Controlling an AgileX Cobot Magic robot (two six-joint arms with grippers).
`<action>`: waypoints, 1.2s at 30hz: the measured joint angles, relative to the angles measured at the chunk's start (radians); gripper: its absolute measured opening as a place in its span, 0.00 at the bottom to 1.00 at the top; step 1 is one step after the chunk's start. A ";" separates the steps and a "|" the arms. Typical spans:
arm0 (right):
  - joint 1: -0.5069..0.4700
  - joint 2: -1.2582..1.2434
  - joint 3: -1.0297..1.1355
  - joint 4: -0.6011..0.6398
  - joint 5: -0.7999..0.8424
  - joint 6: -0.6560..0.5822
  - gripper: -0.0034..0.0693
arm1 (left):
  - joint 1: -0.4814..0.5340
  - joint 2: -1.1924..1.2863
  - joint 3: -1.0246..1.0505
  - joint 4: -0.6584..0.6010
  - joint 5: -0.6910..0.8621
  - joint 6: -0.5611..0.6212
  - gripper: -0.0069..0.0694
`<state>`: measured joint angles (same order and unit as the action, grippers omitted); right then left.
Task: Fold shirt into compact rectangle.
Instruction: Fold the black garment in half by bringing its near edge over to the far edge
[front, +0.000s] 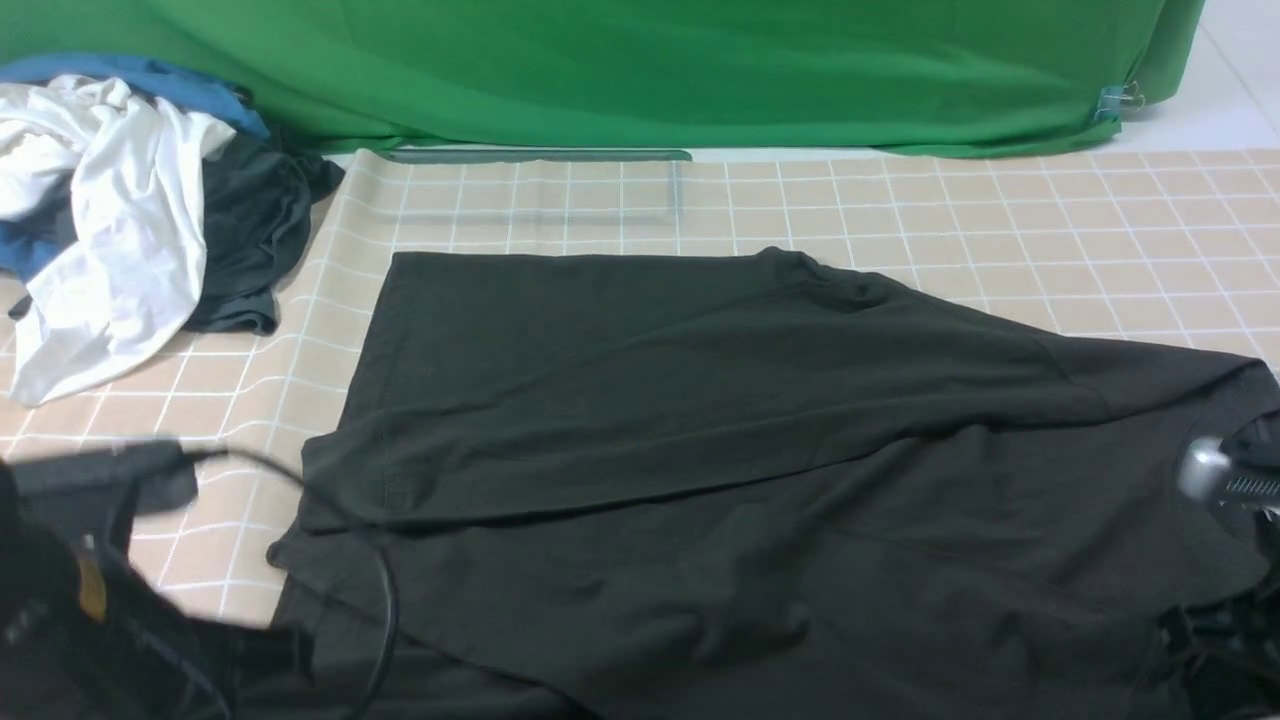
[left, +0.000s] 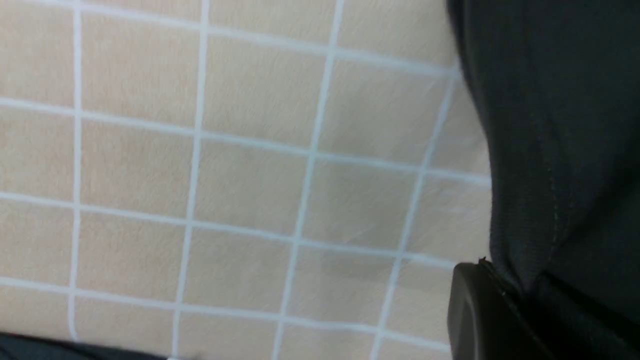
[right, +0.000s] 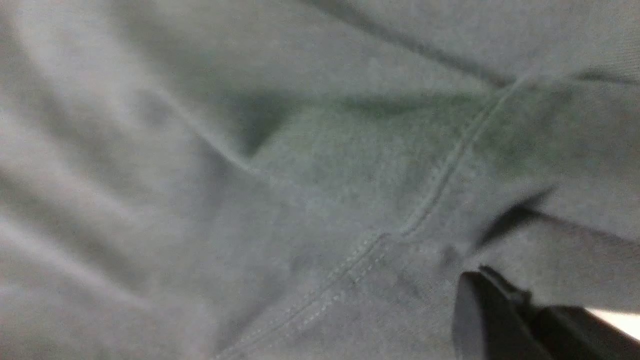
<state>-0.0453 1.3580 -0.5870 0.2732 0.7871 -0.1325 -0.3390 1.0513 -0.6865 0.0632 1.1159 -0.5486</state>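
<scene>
The black shirt (front: 700, 420) lies spread on the checked tablecloth (front: 1000, 220), its far part folded over toward the front. My left gripper (left: 520, 295) is at the shirt's near left corner, and its dark finger (left: 475, 315) is closed with the stitched hem (left: 550, 200) pinched between the jaws. In the front view the left arm (front: 90, 590) is a blur at the lower left. My right gripper (right: 525, 300) is pressed into the shirt (right: 300, 200) by a seam, jaws closed with cloth bunched between them. The right arm (front: 1235, 485) enters at the right edge.
A pile of clothes sits at the back left: a white garment (front: 100, 250), a dark grey one (front: 250, 240) and a blue one (front: 150, 80). A clear flat board (front: 540, 190) lies at the back. A green backdrop (front: 650, 70) hangs behind. A black cable (front: 385, 600) crosses the shirt's left side.
</scene>
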 joint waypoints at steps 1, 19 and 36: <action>0.000 -0.023 -0.032 -0.005 0.029 0.000 0.13 | 0.010 0.002 -0.046 -0.001 0.009 -0.004 0.13; 0.001 0.169 -0.534 -0.033 0.166 0.035 0.13 | 0.260 0.447 -0.558 -0.082 -0.002 0.090 0.13; -0.010 0.768 -1.208 -0.043 0.260 0.133 0.21 | 0.319 1.073 -1.249 -0.107 0.092 0.107 0.13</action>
<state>-0.0556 2.1256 -1.7953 0.2299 1.0475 0.0000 -0.0195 2.1238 -1.9356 -0.0441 1.2075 -0.4414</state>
